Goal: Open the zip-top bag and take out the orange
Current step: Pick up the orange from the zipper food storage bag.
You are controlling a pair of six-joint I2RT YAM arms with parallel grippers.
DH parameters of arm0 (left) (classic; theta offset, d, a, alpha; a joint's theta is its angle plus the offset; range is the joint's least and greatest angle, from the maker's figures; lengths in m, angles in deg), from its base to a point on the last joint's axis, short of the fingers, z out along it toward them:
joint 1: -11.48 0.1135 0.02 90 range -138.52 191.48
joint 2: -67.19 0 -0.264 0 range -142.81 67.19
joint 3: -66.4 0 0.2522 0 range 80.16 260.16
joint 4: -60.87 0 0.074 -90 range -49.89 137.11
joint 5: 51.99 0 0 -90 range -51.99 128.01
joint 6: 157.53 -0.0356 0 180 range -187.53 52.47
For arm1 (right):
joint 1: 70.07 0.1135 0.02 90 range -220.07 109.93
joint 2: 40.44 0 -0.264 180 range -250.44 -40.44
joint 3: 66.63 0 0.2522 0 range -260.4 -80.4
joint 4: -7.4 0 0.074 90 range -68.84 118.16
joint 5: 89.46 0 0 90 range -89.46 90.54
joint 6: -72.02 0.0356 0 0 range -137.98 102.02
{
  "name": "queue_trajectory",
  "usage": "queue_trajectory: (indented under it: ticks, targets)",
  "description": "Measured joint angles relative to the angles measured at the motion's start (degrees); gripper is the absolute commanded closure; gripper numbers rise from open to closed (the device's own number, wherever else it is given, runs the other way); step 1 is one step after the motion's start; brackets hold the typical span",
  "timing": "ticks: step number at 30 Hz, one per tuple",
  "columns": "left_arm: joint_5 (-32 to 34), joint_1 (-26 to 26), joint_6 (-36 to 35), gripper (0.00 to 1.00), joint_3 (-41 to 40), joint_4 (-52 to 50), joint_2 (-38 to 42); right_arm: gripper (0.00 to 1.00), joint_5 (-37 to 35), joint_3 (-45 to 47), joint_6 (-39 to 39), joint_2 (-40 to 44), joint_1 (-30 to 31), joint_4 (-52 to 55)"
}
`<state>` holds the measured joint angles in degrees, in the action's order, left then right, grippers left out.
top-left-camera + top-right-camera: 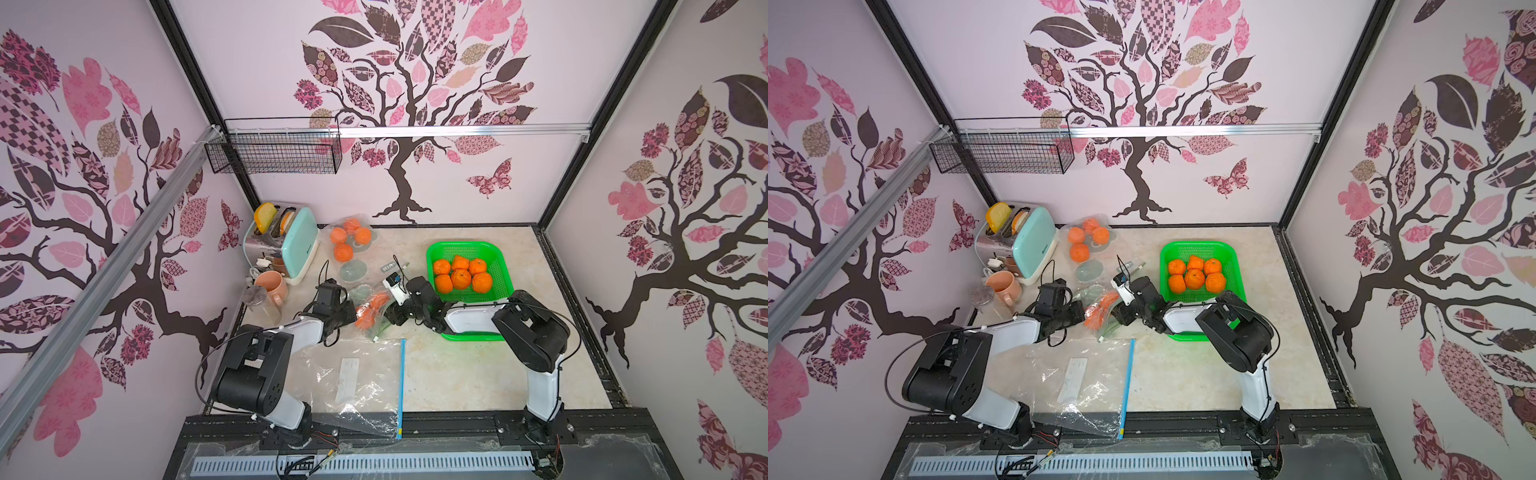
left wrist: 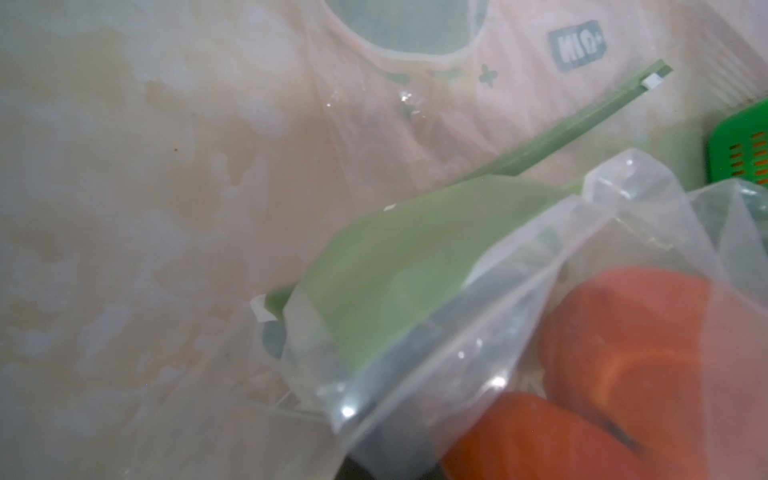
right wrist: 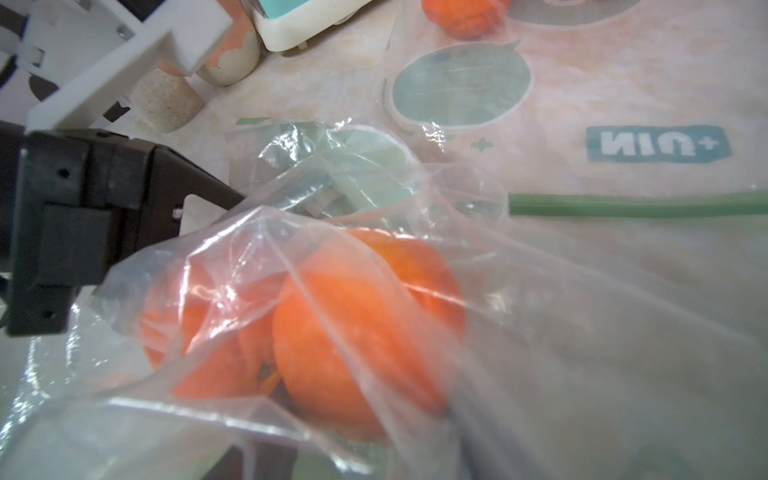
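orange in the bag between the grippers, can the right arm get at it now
Probably not directly: the right gripper is beside the orange, but film of the zip-top bag lies over it.

Left arm (image 1: 309,328) and right arm (image 1: 473,320) reach inward, left tool (image 1: 351,318) clamped shut, right tool (image 1: 391,314) close opposite it.

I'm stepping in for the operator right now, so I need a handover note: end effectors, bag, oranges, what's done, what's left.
Grip: left end effector shut, apparently pinching the zip-top bag; right end effector at the bag's other side, open or gripping unclear.
Things: bag mid-table between the arms, at least two oranges inside; green basket holds six more.
Done: bag reached and held.
Left: confirm the zip is open (not visible), then lift an orange out.
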<state>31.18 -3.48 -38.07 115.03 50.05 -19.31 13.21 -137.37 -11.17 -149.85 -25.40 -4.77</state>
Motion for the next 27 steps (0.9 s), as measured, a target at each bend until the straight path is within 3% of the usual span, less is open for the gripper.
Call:
queue_trajectory:
  ticks: [5, 10, 27]
  targets:
    - [0.9, -1.64, 0.0, 1.0, 0.22, -0.31, 1.9, 0.64, 0.81, 7.8, 2.36, 9.25, 0.17, 1.7]
    - [1.84, -1.81, 0.33, 1.0, 1.73, -1.42, -1.16, 0.63, 2.01, 13.57, 2.62, 18.23, 0.63, 6.14]
    - [3.13, -1.66, 1.03, 1.0, 3.08, -2.71, -3.85, 0.65, 6.23, 12.96, 5.49, 26.43, 0.74, 23.93]
